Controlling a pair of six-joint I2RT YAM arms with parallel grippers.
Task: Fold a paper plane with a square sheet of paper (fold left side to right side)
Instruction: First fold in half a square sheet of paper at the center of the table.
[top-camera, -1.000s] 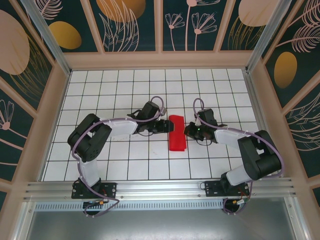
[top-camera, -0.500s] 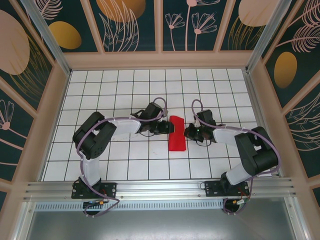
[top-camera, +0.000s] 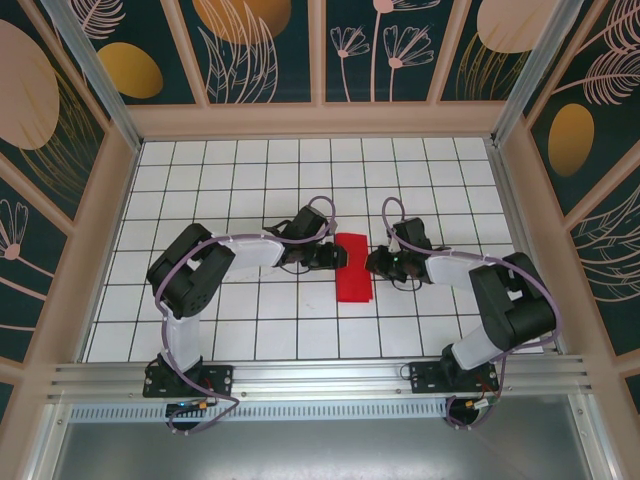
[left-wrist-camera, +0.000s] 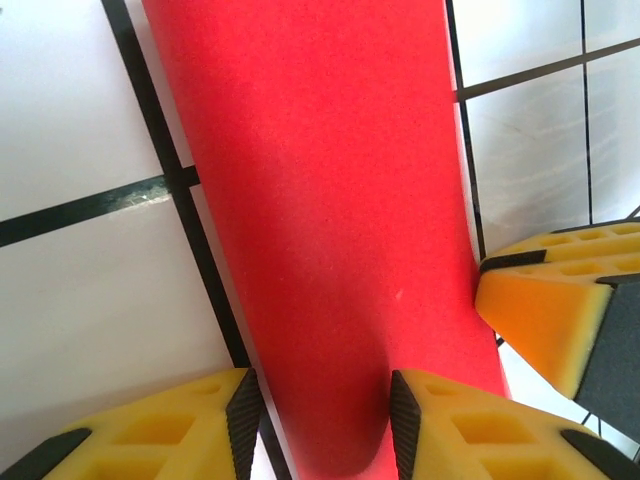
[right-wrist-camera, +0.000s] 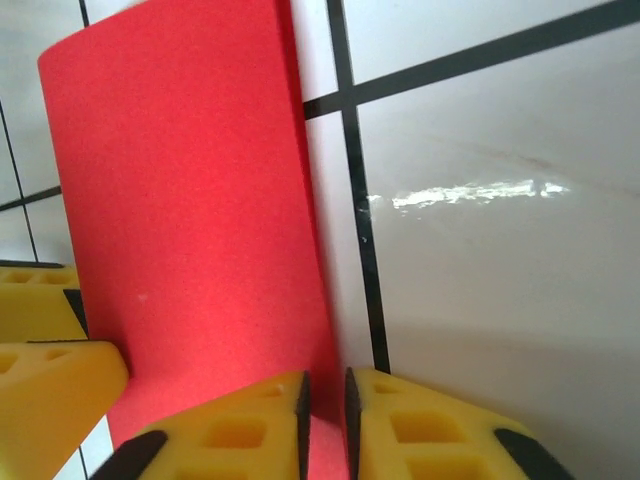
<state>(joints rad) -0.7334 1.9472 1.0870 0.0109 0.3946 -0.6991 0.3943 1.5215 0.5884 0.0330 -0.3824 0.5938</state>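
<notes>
**A:** Start near. What had changed along the near edge?

**B:** Both bases sat bolted there as before, on the metal rail in front of the white grid table (top-camera: 250, 330). The left arm's elbow had swung in, and its forearm reached further right than a second earlier. The right arm's elbow had drawn slightly left.

**A:** And the left gripper?

**B:** The left gripper (top-camera: 337, 257) had closed up on the left edge of the red sheet of paper (top-camera: 353, 272). A second before, it was already at that edge, only wider open. Its wrist camera showed the jaws partway apart, straddling the sheet's rounded fold. One pad (left-wrist-camera: 404, 418) touched the red, and the other had a sliver of tile beside it.

**A:** The right one?

**B:** The right gripper (top-camera: 373, 263) sat at the sheet's right edge, roughly where it had been. Its jaws stood only a narrow slit apart, and the sheet's edge lay in that slit. A yellow finger of the left gripper showed just left of it, at the sheet's other side.

**A:** Where was the sheet itself?

**B:** It lay near the middle of the table, between the two grippers. It was folded into a narrow strip running near to far and slightly slanted. It kept to the same tiles as a second before.

**A:** Anything further back?

**B:** The patterned wall panels (top-camera: 320, 50) stood at the far side, unchanged.
</notes>
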